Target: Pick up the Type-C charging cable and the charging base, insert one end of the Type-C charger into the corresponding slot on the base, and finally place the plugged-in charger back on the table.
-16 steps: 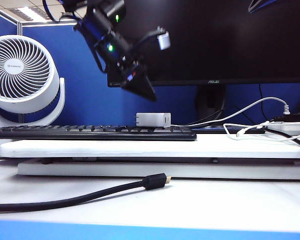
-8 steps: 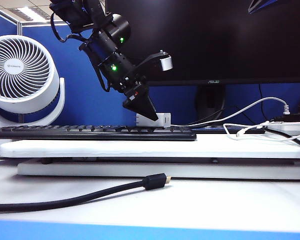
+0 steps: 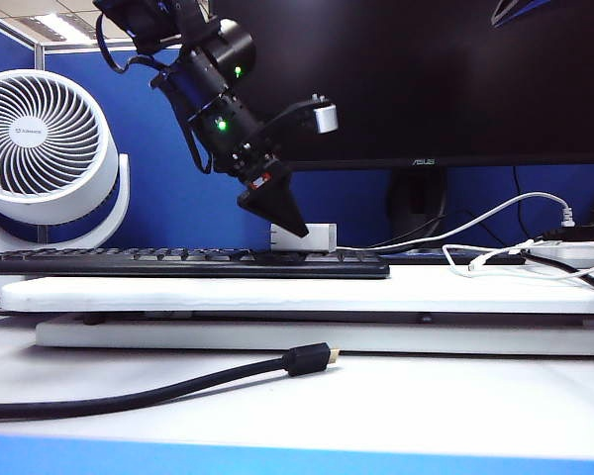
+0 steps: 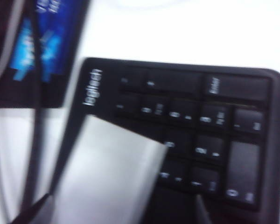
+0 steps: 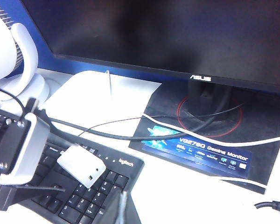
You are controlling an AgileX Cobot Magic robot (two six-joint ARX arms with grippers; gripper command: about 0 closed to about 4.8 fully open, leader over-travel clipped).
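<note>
Charging base [image 3: 307, 237]: small white rectangular block of smooth plastic with softly rounded corners, lying flat on the right end of a black keyboard [image 3: 178, 262]; seen in the exterior view as a low pale box standing just above the key tops; seen in the right wrist view [image 5: 81, 165] as a matte white slab, slightly skewed to the rows of keys, with small dark marks on one narrow face; seen in the left wrist view [image 4: 107, 172] only as a grey-white blur over the number keys.

Left gripper [image 3: 292, 226]: black, slanting down from the upper left of the exterior view, tips at the middle of the charging base; in its own view [image 4: 119, 212] jaws spread wide with the block between them; contact too blurred to tell.

Right gripper [image 5: 122, 207]: just a dark sliver at the edge of its own view, jaws together, hanging above the keyboard's corner; just its tip in sight at the top right edge of the exterior view.

Type-C charging cable [image 3: 480, 254]: thin loose white cord, looped on the white riser board [image 3: 277, 294] at the right, well apart from the charging base, near the power strip [image 3: 584, 250].

Table [image 3: 396, 416]: white with a blue front edge, bearing a thick black gold-tipped cable [image 3: 307, 358] in front.
</note>
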